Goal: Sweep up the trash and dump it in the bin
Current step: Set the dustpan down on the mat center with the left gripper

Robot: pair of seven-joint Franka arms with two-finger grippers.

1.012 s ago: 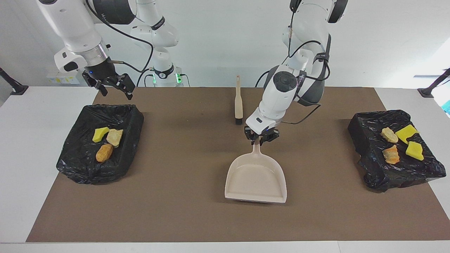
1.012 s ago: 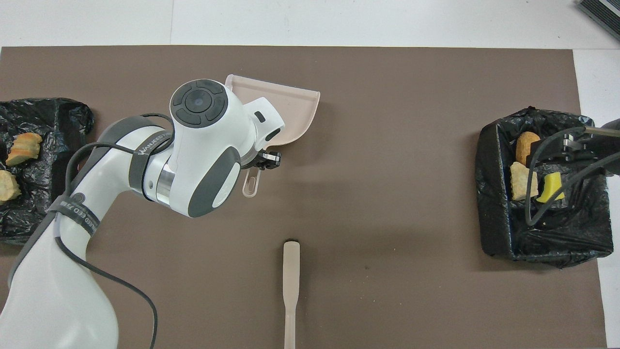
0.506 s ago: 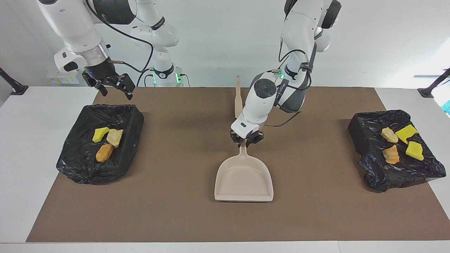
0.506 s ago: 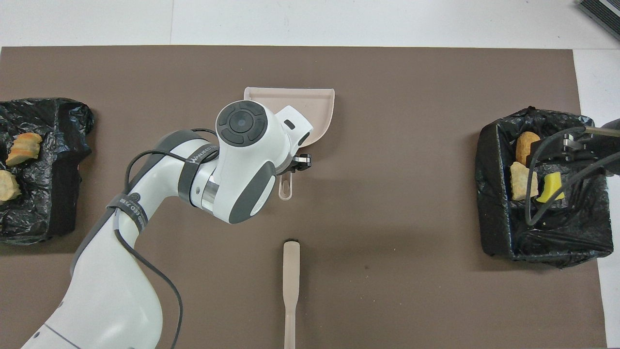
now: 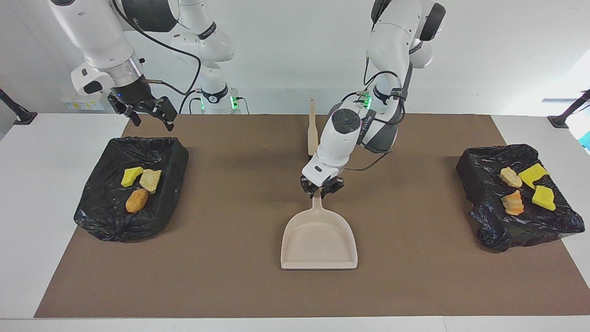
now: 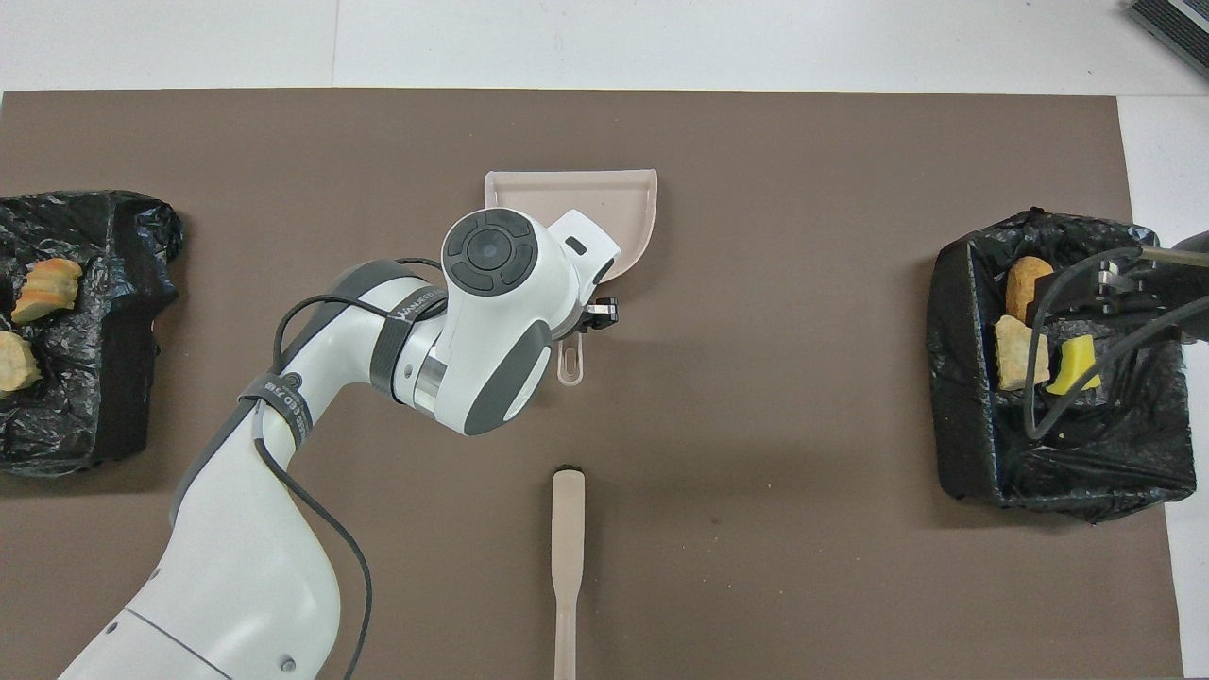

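The beige dustpan (image 5: 319,240) lies flat on the middle of the brown mat, its handle pointing toward the robots. My left gripper (image 5: 321,188) sits down at that handle; in the overhead view the arm covers much of the dustpan (image 6: 567,194). All the trash I can see lies in two black-lined bins. The bin (image 5: 106,221) at the right arm's end holds a yellow sponge (image 5: 132,176) and two pastries (image 5: 137,200). The bin (image 5: 507,230) at the left arm's end holds several pieces (image 5: 533,174). My right gripper (image 5: 150,113) hangs open over its bin, waiting.
The beige brush (image 5: 312,127) with black bristles lies on the mat between the dustpan and the robots, handle toward the robots; it also shows in the overhead view as the brush (image 6: 568,567). White table borders the brown mat (image 5: 230,286).
The left arm has carried the dustpan a little toward the right arm's end and turned it square to the mat, where it now lies flat. The right arm has not moved.
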